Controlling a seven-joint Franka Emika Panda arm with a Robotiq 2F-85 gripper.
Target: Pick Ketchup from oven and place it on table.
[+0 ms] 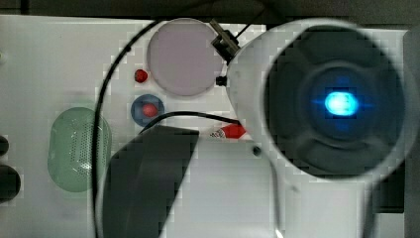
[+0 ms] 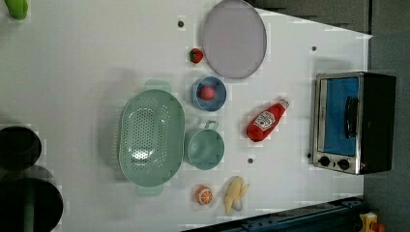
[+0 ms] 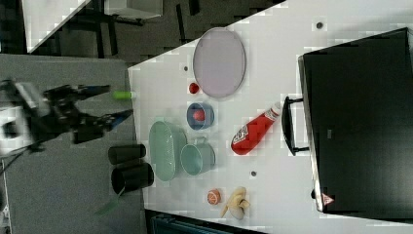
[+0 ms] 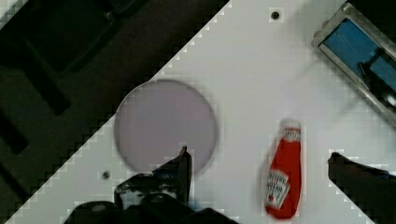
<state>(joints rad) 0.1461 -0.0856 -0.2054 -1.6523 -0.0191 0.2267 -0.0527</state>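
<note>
The ketchup (image 2: 265,122), a red bottle with a white cap, lies on its side on the white table (image 2: 72,63) just in front of the oven (image 2: 355,123), whose glass door is shut. It shows again as the ketchup (image 3: 253,132) near the oven (image 3: 360,122) handle, and as the ketchup (image 1: 230,131) partly under my arm. My gripper (image 3: 119,101) hangs open and empty, well off the table and far from the bottle. From the wrist, the gripper (image 4: 259,156) stands open high above the ketchup (image 4: 282,175), with the oven (image 4: 364,60) beyond.
Around the bottle stand a lilac plate (image 2: 234,38), a blue bowl (image 2: 209,94) with a red fruit, a strawberry (image 2: 196,55), a green colander (image 2: 151,137), a green cup (image 2: 205,147), an orange (image 2: 204,195) and a banana (image 2: 235,194). Black cylinders (image 2: 19,145) sit at the table's edge.
</note>
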